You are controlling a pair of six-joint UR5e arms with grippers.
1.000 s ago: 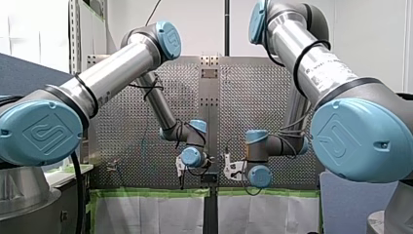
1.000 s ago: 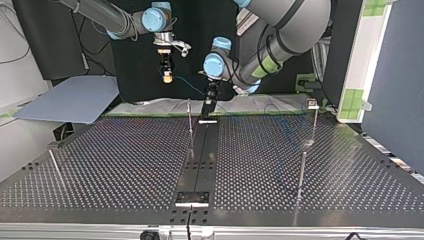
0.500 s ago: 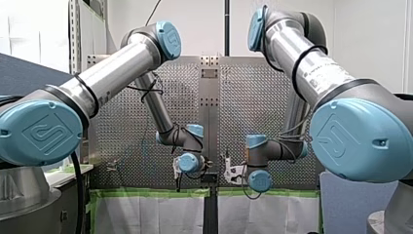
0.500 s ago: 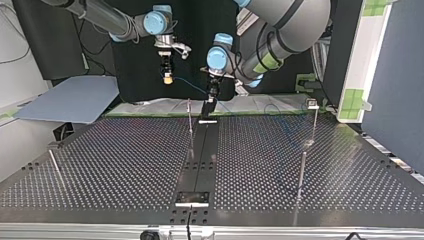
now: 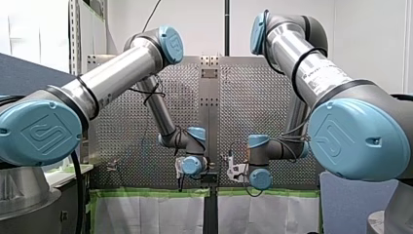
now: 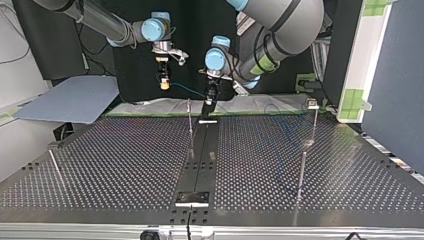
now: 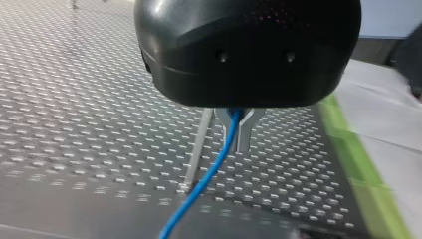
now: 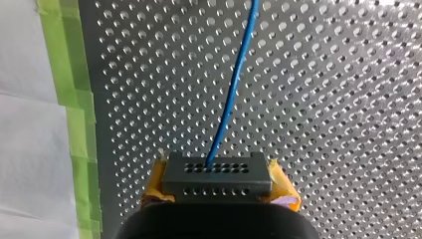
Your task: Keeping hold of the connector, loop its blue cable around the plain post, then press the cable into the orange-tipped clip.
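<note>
In the right wrist view my right gripper (image 8: 217, 169) is shut on a grey connector (image 8: 219, 183), yellow pads on both its sides. The blue cable (image 8: 230, 102) leaves the connector and runs ahead over the perforated table. In the left wrist view my left gripper (image 7: 234, 122) has its metal fingers pinched on the same blue cable (image 7: 206, 181), right beside a thin plain post (image 7: 196, 149). In the top view my right gripper (image 6: 163, 84) hangs above the table's far edge, left of my left gripper (image 6: 207, 106). The cable (image 6: 187, 89) spans between them, above the post (image 6: 190, 119).
More thin rods stand on the table (image 6: 125, 165): one at the top view's left (image 6: 54, 165), two at its right (image 6: 301, 175), the farther one (image 6: 314, 120) topped by a small clip. A black strip (image 6: 200, 160) runs down the middle. Green tape (image 5: 146, 193) lines the edge.
My right gripper, still holding the connector, has shifted slightly left and down in the top view. My left wrist has lowered in the front view, still pinching the cable by the post.
</note>
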